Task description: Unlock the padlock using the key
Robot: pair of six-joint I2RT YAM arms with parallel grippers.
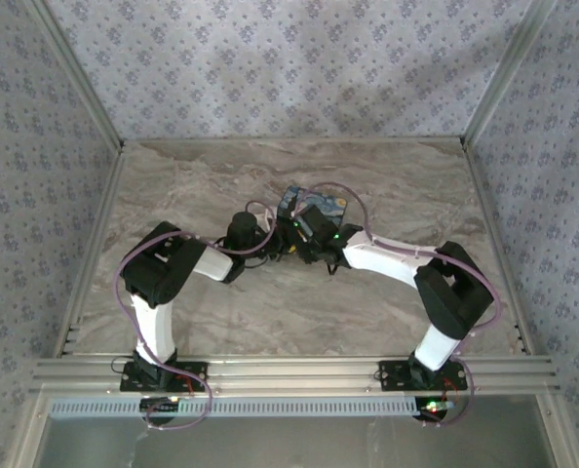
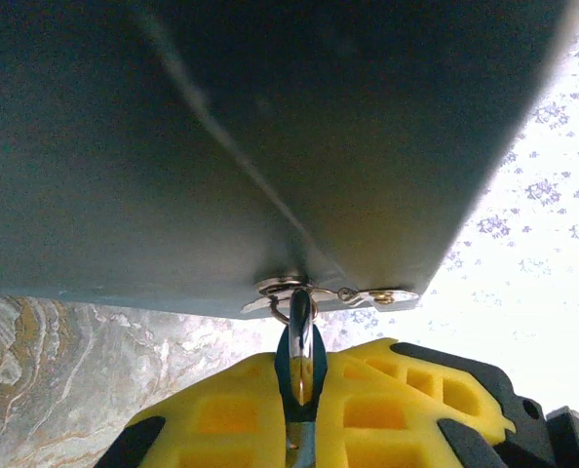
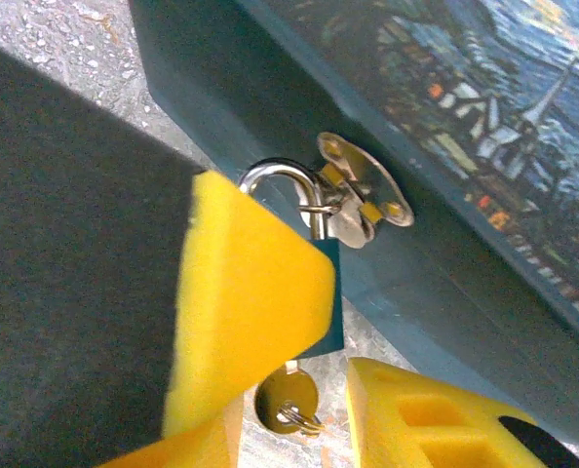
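Note:
The small teal padlock (image 3: 330, 312) hangs by its silver shackle from the metal hasp (image 3: 358, 200) on the front of the night-sky-print box (image 3: 445, 117). The key (image 3: 288, 398) sticks in the padlock's underside, showing a brass head and a small ring. My left gripper (image 2: 302, 375) is shut on the padlock (image 2: 288, 366) just under the box (image 2: 221, 146). My right gripper (image 3: 304, 390) is open, its yellow pads standing on either side of the key; the left pad covers most of the lock body. Both grippers meet at the box's near side (image 1: 288, 242).
The box (image 1: 314, 203) sits mid-table on the marble-patterned top (image 1: 173, 175). Patterned walls and metal frame posts (image 1: 75, 88) close in the back and both sides. Purple cables loop off both arms near the box.

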